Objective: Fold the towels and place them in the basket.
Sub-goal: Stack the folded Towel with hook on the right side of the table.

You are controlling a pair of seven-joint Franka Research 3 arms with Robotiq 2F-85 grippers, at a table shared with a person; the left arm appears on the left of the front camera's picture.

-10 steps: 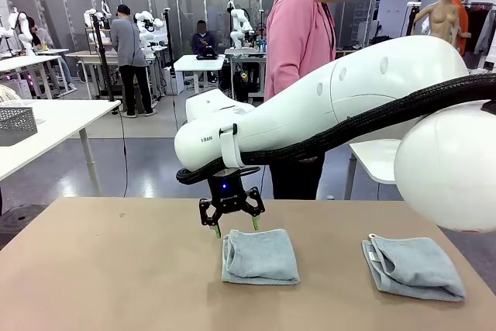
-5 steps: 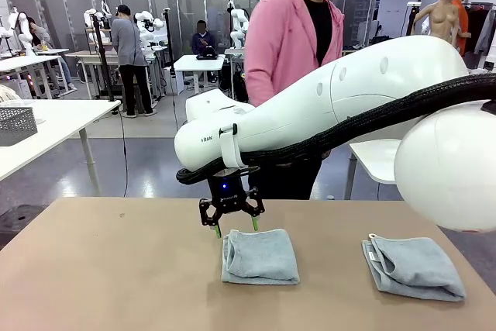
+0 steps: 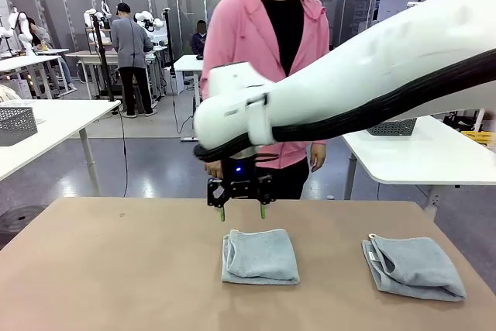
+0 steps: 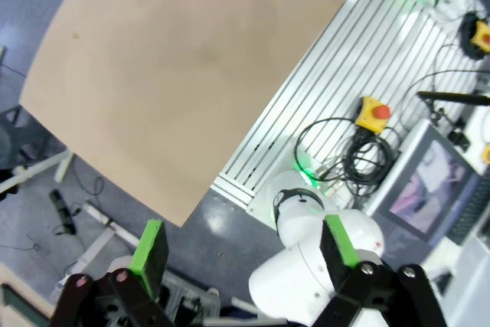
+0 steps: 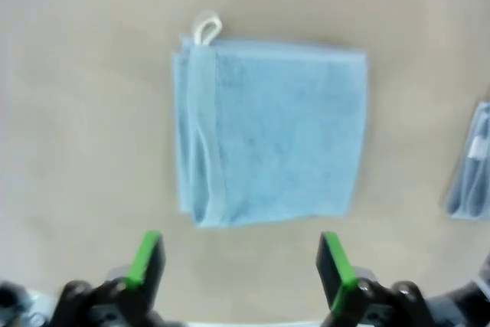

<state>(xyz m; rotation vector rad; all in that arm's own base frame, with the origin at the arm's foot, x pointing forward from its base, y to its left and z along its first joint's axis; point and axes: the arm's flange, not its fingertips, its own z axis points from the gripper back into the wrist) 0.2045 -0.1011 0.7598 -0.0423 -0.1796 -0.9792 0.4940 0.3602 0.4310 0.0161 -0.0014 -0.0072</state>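
— Towels? One folded [image 3: 260, 256] mid-tabletop [image 3: 116, 269], another [image 3: 412, 267] near the right edge, well apart.
— Grippers? Right gripper [image 3: 241, 212] above the middle towel's near edge, jaws apart, empty. Left gripper [image 4: 245, 246] jaws apart too.

A person in a pink hoodie [image 3: 267, 44] stands at the far side of the brown worktop [image 3: 116, 269]. White tables [image 3: 46, 125] stand behind. A yellow box with a red button [image 4: 374, 113] lies on the slatted metal platform.

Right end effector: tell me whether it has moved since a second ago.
Yes. The right end effector has risen and shifted slightly away from the person, judged against the folded towel lying in the same spot on the table; it hangs open, farther above the towel's near edge.
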